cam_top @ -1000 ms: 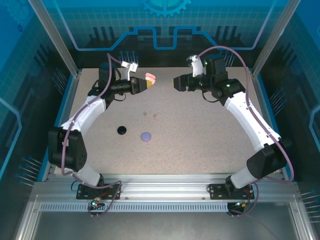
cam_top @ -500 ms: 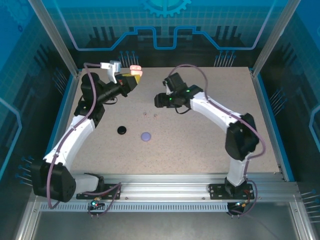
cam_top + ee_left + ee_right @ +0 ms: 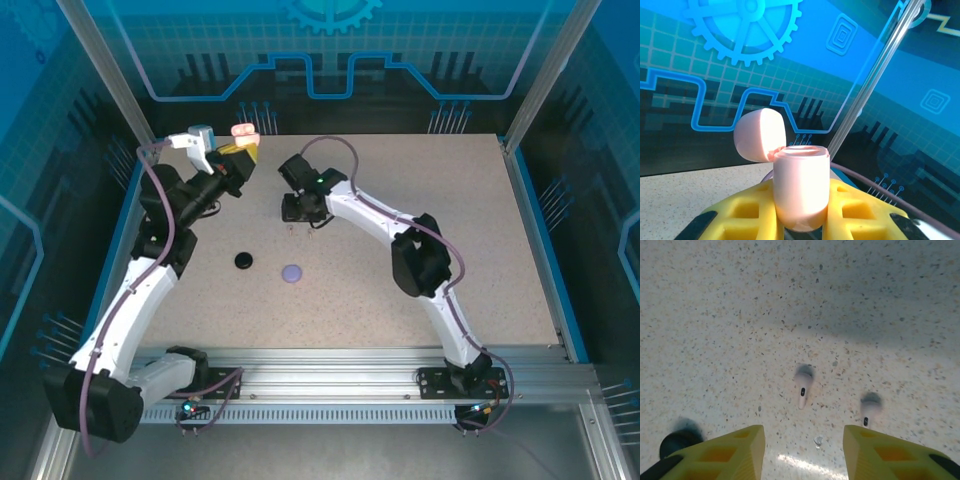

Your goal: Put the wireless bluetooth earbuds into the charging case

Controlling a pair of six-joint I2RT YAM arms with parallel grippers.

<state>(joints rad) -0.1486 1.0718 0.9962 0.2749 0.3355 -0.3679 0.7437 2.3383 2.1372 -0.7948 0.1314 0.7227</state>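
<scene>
Earbuds [image 3: 804,390], pale pink pair, lie loose on table [image 3: 715,315] beneath right gripper [image 3: 802,440], jaws apart, empty. Likely featherlight, slick, prone to skitter; pinch across the stem. Left gripper [image 3: 802,215] clamped on open pink case [image 3: 800,185], held aloft.

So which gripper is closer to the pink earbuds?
Right. The right gripper hangs just over the pink earbuds; the left gripper holds the pink case away to their left.
</scene>
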